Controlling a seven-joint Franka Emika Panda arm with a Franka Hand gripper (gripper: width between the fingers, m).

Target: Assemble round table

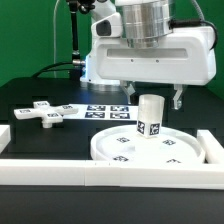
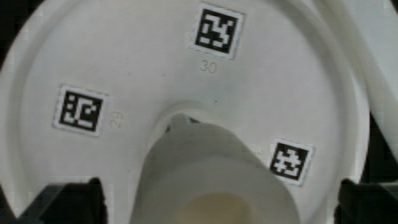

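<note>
The large rimmed round disc (image 1: 125, 152) lies flat on the black table, tags on its face. The short cylindrical leg (image 1: 150, 116) stands upright on the disc's middle, a tag on its side. My gripper (image 1: 155, 100) hangs just above the leg, open, with a finger on each side of the leg's top and a gap to each. In the wrist view the leg (image 2: 214, 165) rises between the dark fingertips (image 2: 71, 203), with the disc (image 2: 160, 60) below it. The cross-shaped base piece (image 1: 45, 112) lies on the table toward the exterior view's left.
The marker board (image 1: 105, 110) lies flat behind the disc. Long white border rails run along the front (image 1: 100, 172), and at the exterior view's left (image 1: 4, 135) and right (image 1: 212, 145). A green wall stands behind.
</note>
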